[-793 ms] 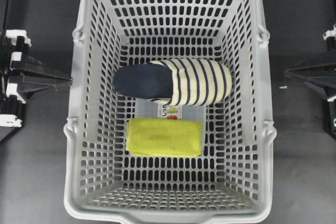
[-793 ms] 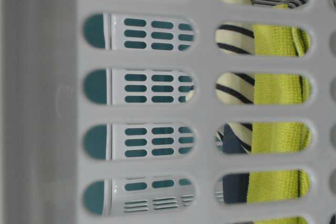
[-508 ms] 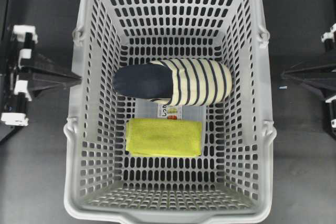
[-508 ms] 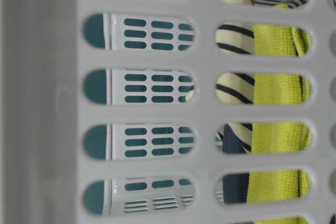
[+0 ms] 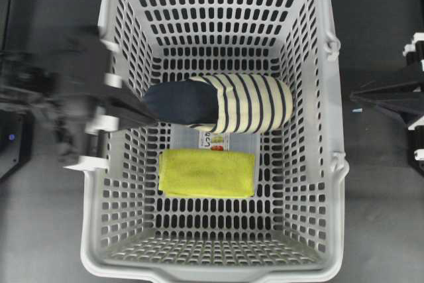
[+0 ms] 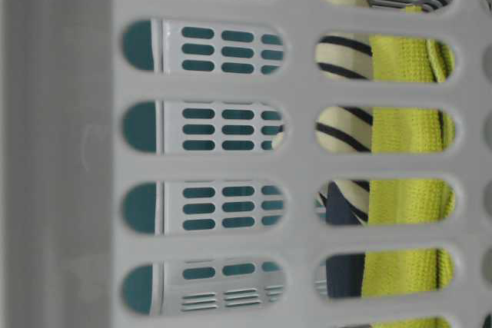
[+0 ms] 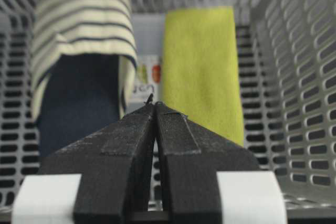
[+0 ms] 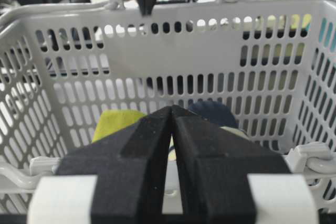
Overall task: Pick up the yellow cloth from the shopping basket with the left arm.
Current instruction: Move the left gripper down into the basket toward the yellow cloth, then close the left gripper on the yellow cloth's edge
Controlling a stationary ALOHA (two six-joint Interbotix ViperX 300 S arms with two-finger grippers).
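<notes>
We've got the left gripper (image 7: 154, 104) clenched, empty, just inside the shopping basket (image 5: 331, 164) rim — yellow cloth (image 5: 207, 173) untouched on its floor

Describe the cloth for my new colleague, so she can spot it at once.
Look inside the grey basket. On its floor lies a striped slipper, and beside it, nearer the bottom of the overhead view, the cloth: a flat, plain yellow-green rectangle, with no stripes.
</notes>
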